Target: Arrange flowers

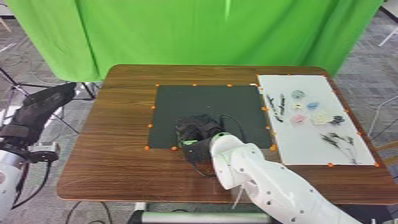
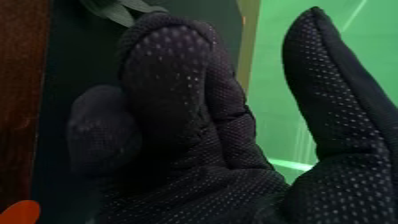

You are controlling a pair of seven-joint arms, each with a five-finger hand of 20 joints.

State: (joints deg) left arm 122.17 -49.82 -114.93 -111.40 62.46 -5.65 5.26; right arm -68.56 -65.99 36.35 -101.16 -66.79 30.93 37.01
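In the head view my right hand [image 1: 197,128] is low over the dark mat [image 1: 178,97]. Its fingers are loosely bent and the thumb stands apart from them on my right hand [image 2: 195,145] in the right wrist view. Green leaves [image 2: 120,10] show beyond the fingertips there, over the mat; whether they touch the hand I cannot tell. My left hand [image 1: 43,102] is off the table's left side, fingers straight. On the white board [image 1: 298,155] lie a pink flower [image 1: 298,119], a blue flower [image 1: 313,106], a cream flower [image 1: 320,119], a pale green one [image 1: 298,94] and grey-green sprigs [image 1: 338,141].
Dark thin stems [image 1: 282,107] lie along the board's left part, and a dark bluish flower [image 1: 338,120] is near its right edge. Orange markers surround the mat and board on the brown table [image 1: 107,160]. A green curtain [image 1: 213,32] hangs behind.
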